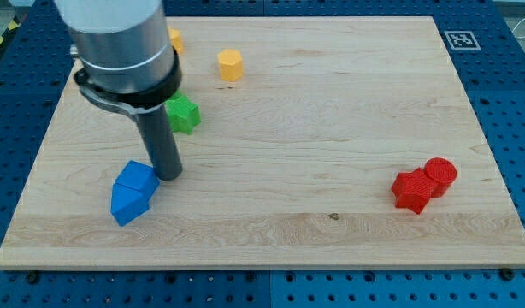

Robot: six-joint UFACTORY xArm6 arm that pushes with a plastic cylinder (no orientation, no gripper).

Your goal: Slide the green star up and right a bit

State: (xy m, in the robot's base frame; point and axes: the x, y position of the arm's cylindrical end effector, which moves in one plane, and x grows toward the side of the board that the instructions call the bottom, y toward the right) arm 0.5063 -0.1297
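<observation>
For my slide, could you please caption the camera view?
My tip rests beside the blue blocks, below the green star.

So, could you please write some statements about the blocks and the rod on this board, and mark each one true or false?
1. My tip is beside the blue blocks, on their right in the view. True.
2. The green star lies at the view's bottom right corner. False: it lies in the upper left part of the wooden board, just right of the rod.
3. The two red blocks touch each other. True.
4. A yellow block sits below the green star in the view. False: it sits above it and to the right.
5. My tip is pressed against the green star. False: it is lower in the view, near the blue blocks.
</observation>
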